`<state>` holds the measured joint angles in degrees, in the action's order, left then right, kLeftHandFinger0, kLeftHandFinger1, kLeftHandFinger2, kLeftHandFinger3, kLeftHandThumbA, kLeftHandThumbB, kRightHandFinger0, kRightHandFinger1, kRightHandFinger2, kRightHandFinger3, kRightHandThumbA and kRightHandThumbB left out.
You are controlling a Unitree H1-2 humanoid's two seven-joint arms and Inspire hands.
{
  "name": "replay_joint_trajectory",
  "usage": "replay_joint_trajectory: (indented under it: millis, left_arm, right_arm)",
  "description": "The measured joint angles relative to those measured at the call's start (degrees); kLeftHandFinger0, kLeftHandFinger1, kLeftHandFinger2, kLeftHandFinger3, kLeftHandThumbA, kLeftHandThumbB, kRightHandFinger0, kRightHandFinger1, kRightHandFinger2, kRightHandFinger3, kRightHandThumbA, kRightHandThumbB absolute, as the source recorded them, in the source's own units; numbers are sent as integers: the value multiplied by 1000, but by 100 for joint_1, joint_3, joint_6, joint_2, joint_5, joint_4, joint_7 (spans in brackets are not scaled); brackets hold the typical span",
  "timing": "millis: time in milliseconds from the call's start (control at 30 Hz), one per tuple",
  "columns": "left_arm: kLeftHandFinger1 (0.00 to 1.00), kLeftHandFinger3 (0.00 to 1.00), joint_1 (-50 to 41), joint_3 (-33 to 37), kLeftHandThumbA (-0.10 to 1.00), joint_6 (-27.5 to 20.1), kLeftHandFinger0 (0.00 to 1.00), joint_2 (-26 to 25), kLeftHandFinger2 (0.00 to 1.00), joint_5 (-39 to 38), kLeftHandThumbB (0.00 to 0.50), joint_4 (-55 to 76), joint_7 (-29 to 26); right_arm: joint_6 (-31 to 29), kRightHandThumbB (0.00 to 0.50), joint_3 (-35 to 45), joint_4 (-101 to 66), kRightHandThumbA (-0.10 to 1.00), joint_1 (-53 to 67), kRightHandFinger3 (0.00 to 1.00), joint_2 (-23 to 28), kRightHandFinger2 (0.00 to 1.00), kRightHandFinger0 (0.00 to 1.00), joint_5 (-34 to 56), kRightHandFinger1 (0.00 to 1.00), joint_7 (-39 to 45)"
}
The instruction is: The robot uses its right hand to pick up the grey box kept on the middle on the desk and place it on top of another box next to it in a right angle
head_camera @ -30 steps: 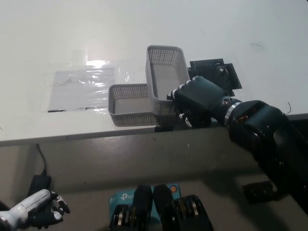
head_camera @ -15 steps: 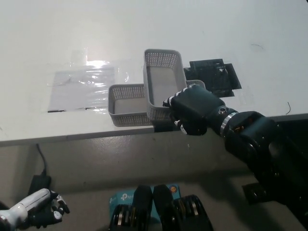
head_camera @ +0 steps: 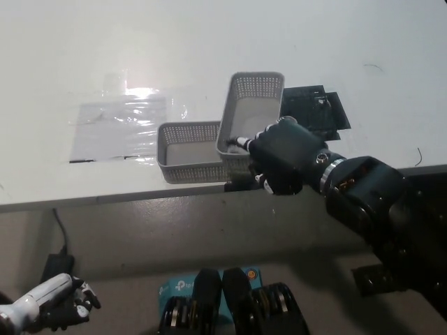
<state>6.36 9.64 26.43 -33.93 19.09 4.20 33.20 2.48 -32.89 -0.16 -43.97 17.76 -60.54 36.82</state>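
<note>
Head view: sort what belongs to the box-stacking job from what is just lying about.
Job:
- right hand, shut on the upper grey basket
- lower grey basket, partly beneath it

Lying about:
- clear plastic sheet
- black object on desk
- left hand, resting low

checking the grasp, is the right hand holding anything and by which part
The black right hand is shut on the upper grey basket, gripping its near end by the rim. The white left hand rests low at the left, holding nothing.

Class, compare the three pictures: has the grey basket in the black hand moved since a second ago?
Yes. The held basket, gripped by the right hand, has swung: its far end now leans right toward the black mat, while the lower basket stays put.
</note>
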Motion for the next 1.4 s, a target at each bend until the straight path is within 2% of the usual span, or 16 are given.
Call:
replay_joint_trajectory:
  millis: [33, 67, 167, 267, 433, 467, 633, 767, 967, 1133, 1200, 1233, 1267, 1300, 1367, 1400]
  left_arm:
    - [188, 467, -1, 1, 221, 0, 201, 0, 371, 0, 128, 1, 0]
    - [188, 475, -4, 1, 231, 0, 198, 0, 374, -1, 127, 1, 0]
    - [197, 472, -15, 2, 234, 0, 213, 0, 384, 1, 128, 1, 0]
    - [203, 465, -25, -3, 210, 0, 218, 6, 386, 18, 125, 1, 2]
    - [171, 464, -25, -3, 215, 0, 167, 12, 361, 33, 133, 1, 2]
    - [174, 483, -25, -3, 214, -1, 171, 13, 372, 35, 121, 1, 2]
    - [181, 505, -25, -1, 220, 0, 178, 13, 395, 46, 121, 0, 1]
    - [158, 457, -25, -1, 220, 0, 157, 23, 348, 45, 129, 0, 2]
    - [176, 469, -53, 1, 202, 0, 167, 29, 384, 35, 123, 1, 1]
    - [170, 458, -69, 1, 211, 0, 156, 31, 380, 13, 131, 1, -2]
    - [171, 462, -82, 1, 216, 0, 165, 43, 392, 14, 124, 0, -2]
    - [175, 466, -88, 1, 224, 0, 173, 48, 392, 14, 124, 0, -1]
    - [175, 467, -90, 1, 225, 0, 173, 51, 392, 17, 124, 1, -1]
    - [170, 474, -90, 1, 221, 0, 181, 52, 389, 18, 123, 1, -1]
    - [162, 475, -90, 2, 224, 0, 161, 57, 384, 19, 130, 1, -2]
    - [160, 464, -93, 2, 216, 0, 147, 60, 372, 18, 131, 1, -2]
  right_arm:
    - [6, 350, -31, -26, 930, -53, 1000, 21, 963, 0, -78, 22, 52]
    - [31, 367, -81, -96, 915, -117, 1000, 44, 1000, 0, -220, 11, 160]
    - [60, 389, -146, -187, 958, -226, 1000, 65, 1000, 10, -476, 121, 407]
    - [63, 393, -164, -245, 961, -242, 1000, 67, 1000, 0, -660, 138, 574]
    - [53, 366, -158, -285, 890, -241, 1000, 65, 1000, 0, -820, 76, 666]
    - [52, 312, -152, -287, 883, -240, 1000, 63, 1000, 0, -825, 6, 665]
    - [40, 273, -68, -288, 822, -221, 1000, 29, 1000, 0, -822, 5, 636]
    - [21, 222, -21, -287, 747, -183, 1000, 7, 1000, 0, -810, 0, 573]
    - [-41, 195, -10, -274, 655, -148, 1000, -4, 988, 0, -804, 20, 522]
    - [-42, 221, 80, -255, 628, -100, 1000, -50, 956, 0, -782, 43, 478]
    - [-32, 227, 153, -256, 576, -66, 1000, -81, 1000, 28, -772, 141, 470]
    - [-19, 221, 236, -256, 561, -42, 1000, -111, 1000, 92, -760, 284, 468]
    - [-6, 221, 306, -256, 560, -21, 1000, -143, 1000, 91, -749, 286, 468]
    - [5, 216, 346, -256, 566, -5, 1000, -168, 1000, 220, -740, 505, 467]
    - [52, 202, 456, -257, 573, 59, 1000, -224, 1000, 320, -689, 667, 468]
    - [69, 222, 511, -257, 621, 90, 1000, -248, 1000, 384, -658, 919, 465]
